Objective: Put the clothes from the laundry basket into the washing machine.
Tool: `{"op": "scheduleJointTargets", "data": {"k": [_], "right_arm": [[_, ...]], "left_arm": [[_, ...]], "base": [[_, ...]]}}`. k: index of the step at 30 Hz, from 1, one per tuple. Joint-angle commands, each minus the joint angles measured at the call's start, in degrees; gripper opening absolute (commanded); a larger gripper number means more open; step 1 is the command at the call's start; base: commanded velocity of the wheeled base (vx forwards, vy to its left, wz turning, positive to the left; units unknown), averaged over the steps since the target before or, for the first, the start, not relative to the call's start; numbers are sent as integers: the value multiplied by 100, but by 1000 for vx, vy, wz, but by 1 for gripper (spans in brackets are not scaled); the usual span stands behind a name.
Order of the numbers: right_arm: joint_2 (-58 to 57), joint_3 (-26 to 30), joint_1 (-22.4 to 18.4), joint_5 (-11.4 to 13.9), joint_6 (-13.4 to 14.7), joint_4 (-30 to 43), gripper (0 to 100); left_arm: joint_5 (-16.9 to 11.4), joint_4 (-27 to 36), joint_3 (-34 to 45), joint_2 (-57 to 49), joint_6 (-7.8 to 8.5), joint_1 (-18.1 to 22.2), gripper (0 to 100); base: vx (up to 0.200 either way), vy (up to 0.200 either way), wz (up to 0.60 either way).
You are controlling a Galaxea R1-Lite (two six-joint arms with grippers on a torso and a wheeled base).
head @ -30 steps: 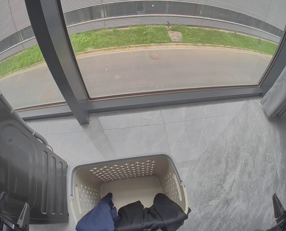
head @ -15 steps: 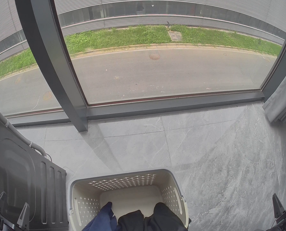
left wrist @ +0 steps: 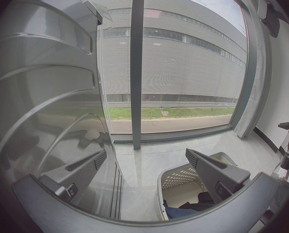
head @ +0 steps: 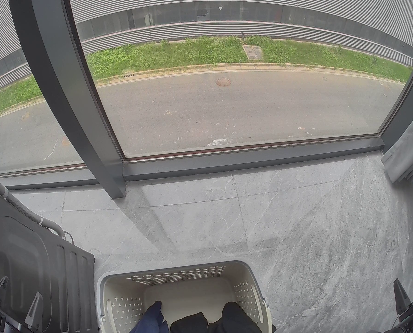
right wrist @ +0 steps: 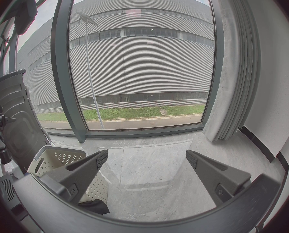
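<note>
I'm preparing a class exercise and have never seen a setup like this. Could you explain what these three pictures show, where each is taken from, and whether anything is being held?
This is a two-armed robot on wheels. One picture looks down from its head; the other two come from cameras on its wrists. On the tiled floor stands a laundry basket holding a blue garment and black clothes. The dark grey washing machine stands to the robot's left. The left hand and right hand are both open and hold nothing.
</note>
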Motion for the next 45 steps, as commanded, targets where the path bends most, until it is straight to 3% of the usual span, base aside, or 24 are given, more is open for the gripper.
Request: {"op": "scheduleJointTargets", "data": {"k": [1, 18, 45], "right_arm": [[-68, 101, -2, 4, -2, -7, 100], [-68, 92, 7, 4, -2, 1, 100], [-68, 92, -2, 4, -2, 1, 100]], "left_arm": [[1, -1, 84, -66, -1, 0, 100], [1, -1, 84, -66, -1, 0, 100], [1, -1, 84, -66, -1, 0, 100]], "base": [[0, 0, 0], [0, 0, 0], [-200, 0, 0]]}}
